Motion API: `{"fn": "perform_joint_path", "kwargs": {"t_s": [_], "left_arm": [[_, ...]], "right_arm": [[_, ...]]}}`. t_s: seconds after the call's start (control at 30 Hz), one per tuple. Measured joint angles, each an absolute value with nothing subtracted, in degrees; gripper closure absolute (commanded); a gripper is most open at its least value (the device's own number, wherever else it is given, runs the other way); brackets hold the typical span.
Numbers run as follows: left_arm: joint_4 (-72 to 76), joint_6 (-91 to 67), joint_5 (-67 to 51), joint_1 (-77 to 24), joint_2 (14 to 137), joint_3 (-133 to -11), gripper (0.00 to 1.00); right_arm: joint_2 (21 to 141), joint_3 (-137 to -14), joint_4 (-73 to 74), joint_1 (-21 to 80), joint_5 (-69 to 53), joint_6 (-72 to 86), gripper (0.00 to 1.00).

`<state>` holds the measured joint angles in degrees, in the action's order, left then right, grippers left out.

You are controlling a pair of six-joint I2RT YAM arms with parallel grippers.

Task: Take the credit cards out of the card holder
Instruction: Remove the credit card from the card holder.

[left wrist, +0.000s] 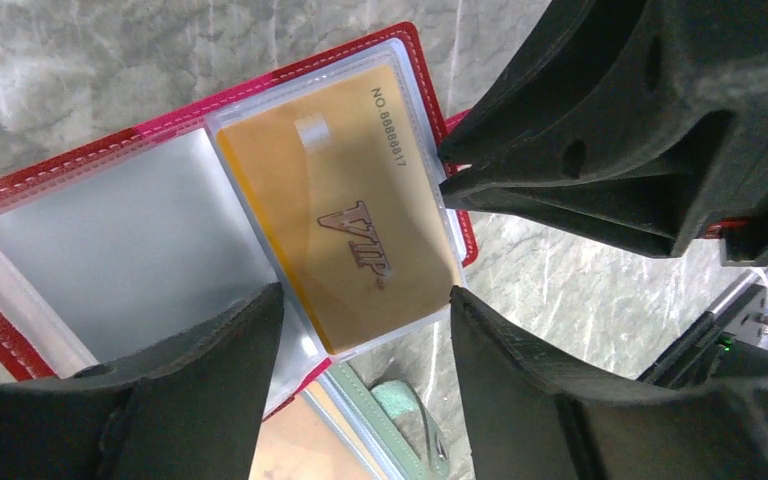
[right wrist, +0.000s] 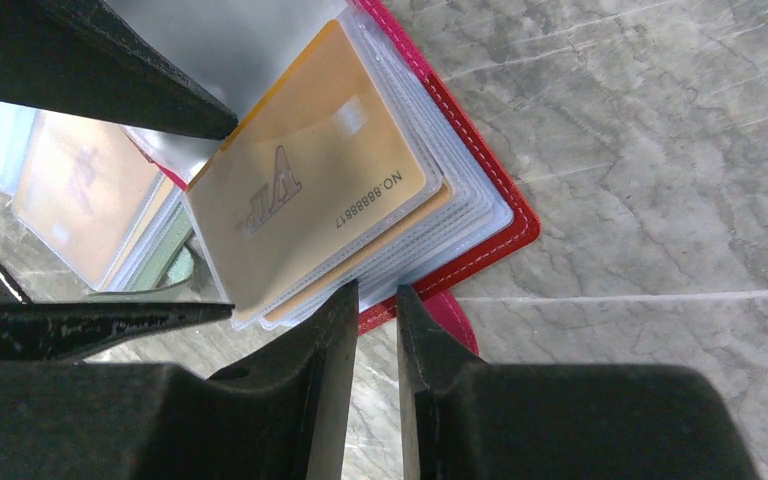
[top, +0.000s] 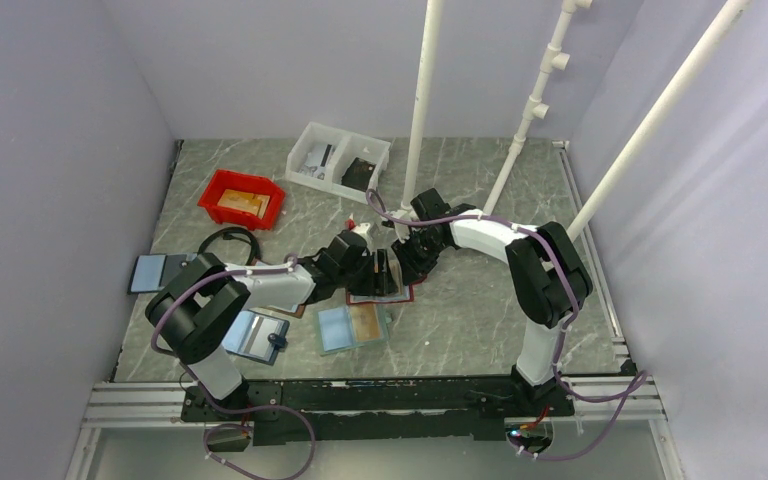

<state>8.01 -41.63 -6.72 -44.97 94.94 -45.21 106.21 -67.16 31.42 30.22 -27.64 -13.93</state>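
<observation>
The red card holder lies open on the table, its clear sleeves fanned out. The top sleeve holds a gold VIP credit card and stands lifted like a page; a second tan card edge shows beneath it. My left gripper is open wide, its fingers on either side of that sleeve's lower corner without touching it. My right gripper has its jaws a narrow slit apart with nothing between them, and its tips rest at the holder's outer edge beside the pink tab.
A light teal holder with an orange card lies just in front, and a brown holder sits to its left. At the back are a red bin and a white tray. White poles rise behind the arms.
</observation>
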Motion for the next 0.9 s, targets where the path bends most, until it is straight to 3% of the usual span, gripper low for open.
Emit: {"fn": "perform_joint_path", "kwargs": {"t_s": [0.37, 0.77, 0.9], "left_arm": [[10.59, -41.41, -9.76, -44.34, 94.94, -44.34, 0.21], [5.87, -41.15, -9.26, -44.31, 96.62, -48.16, 0.2], [3.7, -41.12, -8.6, -44.34, 97.25, -49.63, 0.25]], "right_arm": [[106.21, -67.24, 31.55, 30.22, -28.14, -13.98, 0.76], [106.21, -67.24, 31.57, 30.22, -28.8, -13.98, 0.76], [106.21, -67.24, 31.57, 30.22, -28.88, -13.98, 0.76]]}}
